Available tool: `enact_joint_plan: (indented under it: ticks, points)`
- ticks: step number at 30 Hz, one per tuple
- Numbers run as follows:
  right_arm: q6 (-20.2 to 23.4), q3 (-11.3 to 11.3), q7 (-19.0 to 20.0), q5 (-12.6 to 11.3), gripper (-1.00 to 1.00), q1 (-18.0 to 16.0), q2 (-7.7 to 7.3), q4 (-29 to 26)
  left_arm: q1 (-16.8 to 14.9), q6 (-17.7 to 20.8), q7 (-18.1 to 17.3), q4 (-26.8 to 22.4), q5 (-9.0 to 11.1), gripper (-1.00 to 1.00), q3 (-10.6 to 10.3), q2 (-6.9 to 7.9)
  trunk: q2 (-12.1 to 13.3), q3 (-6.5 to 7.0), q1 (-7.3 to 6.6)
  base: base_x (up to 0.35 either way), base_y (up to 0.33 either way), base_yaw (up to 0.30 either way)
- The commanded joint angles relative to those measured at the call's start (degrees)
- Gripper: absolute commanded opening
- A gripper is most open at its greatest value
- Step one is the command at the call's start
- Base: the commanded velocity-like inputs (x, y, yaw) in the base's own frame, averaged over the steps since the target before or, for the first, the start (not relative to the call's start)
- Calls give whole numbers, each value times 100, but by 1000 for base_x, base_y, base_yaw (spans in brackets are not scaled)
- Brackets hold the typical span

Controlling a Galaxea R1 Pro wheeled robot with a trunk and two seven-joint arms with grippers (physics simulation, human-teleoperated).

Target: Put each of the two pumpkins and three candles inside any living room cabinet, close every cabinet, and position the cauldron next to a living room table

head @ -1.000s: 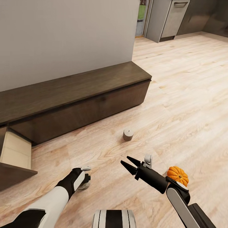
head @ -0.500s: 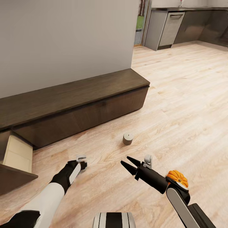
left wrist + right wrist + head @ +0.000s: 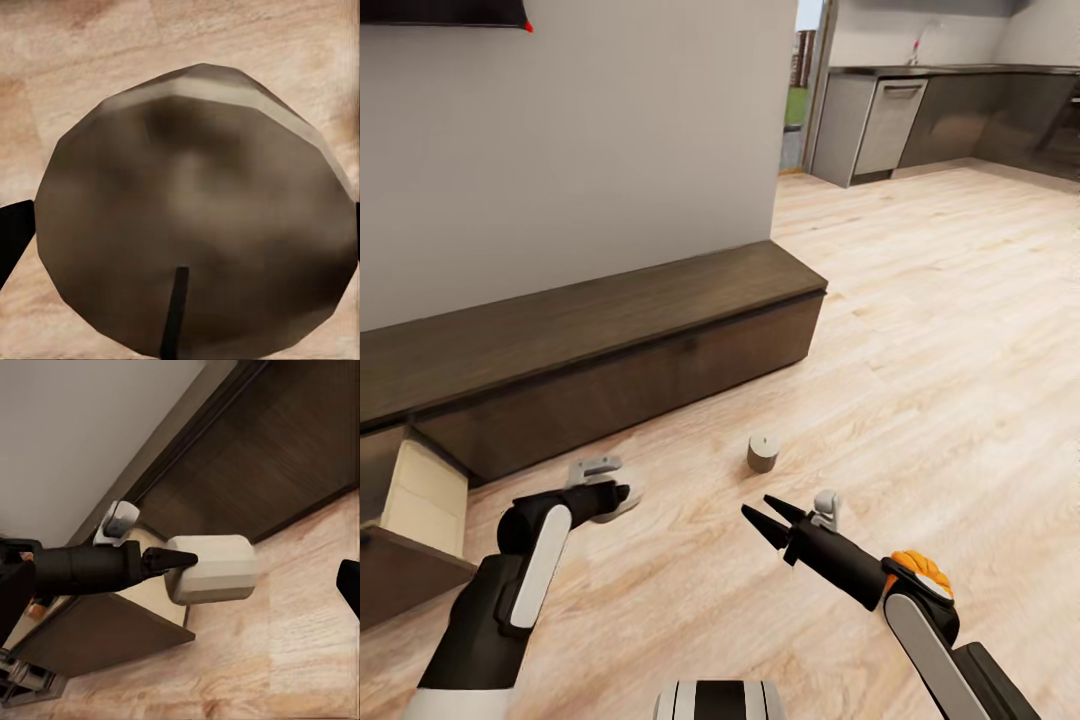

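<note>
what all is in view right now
floor candle: 1, cream-grey, upright on the floor in front of the cabinet
held candle: 1, cream, in the left gripper
pumpkin: 1, orange, on the floor, partly behind the right arm
cabinet: 1, dark brown, along the wall
drawer: 1, pale inside, open at the cabinet's left end
cupboards: grey, far right
floor: light wood planks
left gripper: black, shut on the held candle, near the drawer
right gripper: black, open, empty, above the floor
</note>
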Motion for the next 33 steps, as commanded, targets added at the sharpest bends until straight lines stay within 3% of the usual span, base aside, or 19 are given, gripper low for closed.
enact_joint_plan:
  ticks: [1,2,5,9,10,13,15,16,18,20,21,22,23,24,25,27,30,31,33]
  points:
    - [54,5,-79,-54,100,-3,2,-2,43,108,58,-88,62,-100,-2,43,0,19,-4,-238,0,0]
    - [57,6,-90,-51,100,-3,3,-2,49,121,56,-103,67,-100,-2,56,1,41,-7,-258,0,0]
    - [75,13,-377,-49,100,-3,5,-4,70,175,-61,-222,434,-100,-2,236,5,107,-15,-319,0,0]
    - [74,22,-926,-44,100,-3,21,-10,74,195,-176,-253,1583,-100,-2,712,11,196,-25,-334,0,0]
    - [68,27,-1141,-39,100,-3,30,-11,74,197,-186,-257,2139,-100,-8,953,12,218,-28,-337,0,0]
    - [63,52,-1647,-35,100,-3,47,-11,74,208,-193,-262,3428,-100,-80,1537,16,285,-35,-338,0,0]
    - [62,75,-2249,-28,100,-3,148,-16,74,211,-194,-348,4623,-100,-339,2176,19,329,-41,-315,0,0]
    - [62,75,-2340,-26,100,-3,185,-16,74,210,-195,-381,4797,-100,-372,2279,20,351,-43,-274,0,0]
    - [62,77,-2636,-1,100,-4,326,-13,74,209,-196,-481,5446,-100,-449,2661,23,395,-48,-212,0,0]
    - [63,77,-2807,88,100,-8,398,-11,74,208,-200,-515,5876,-100,-472,2917,25,440,-53,-146,0,0]
    - [67,81,-2964,258,100,-11,463,-7,74,209,-204,-533,6253,-100,-481,3152,27,462,-56,-63,0,0]
    - [69,82,-3012,326,100,-12,491,-6,74,209,-207,-536,6377,-100,-484,3228,28,484,-59,-50,0,0]
    - [73,84,-3101,475,100,-15,563,-3,76,210,-220,-542,6643,-100,-488,3387,29,506,-61,-32,0,0]
    - [76,81,-3194,703,100,-14,688,1,79,209,-238,-546,7045,-100,-491,3636,31,528,-64,-16,0,0]
    - [76,80,-3214,777,100,-16,725,2,80,209,-242,-547,7174,-100,-491,3724,32,551,-66,-13,0,0]
    - [72,82,-3283,1159,100,-14,902,26,42,203,-242,-550,7943,-100,-494,4300,35,595,-71,-5,0,0]
    - [17,83,-3307,1362,100,-16,1051,127,-113,199,-233,-551,8437,-100,-493,4732,39,661,-79,-2,0,0]
    - [-91,75,-3314,1434,100,-13,1169,205,-256,195,-222,-551,8723,-100,-494,5009,40,683,-82,0,0,0]
    - [-191,79,-3321,1456,100,-13,1234,238,-326,192,-213,-551,8953,-100,-494,5226,43,728,-87,0,0,0]
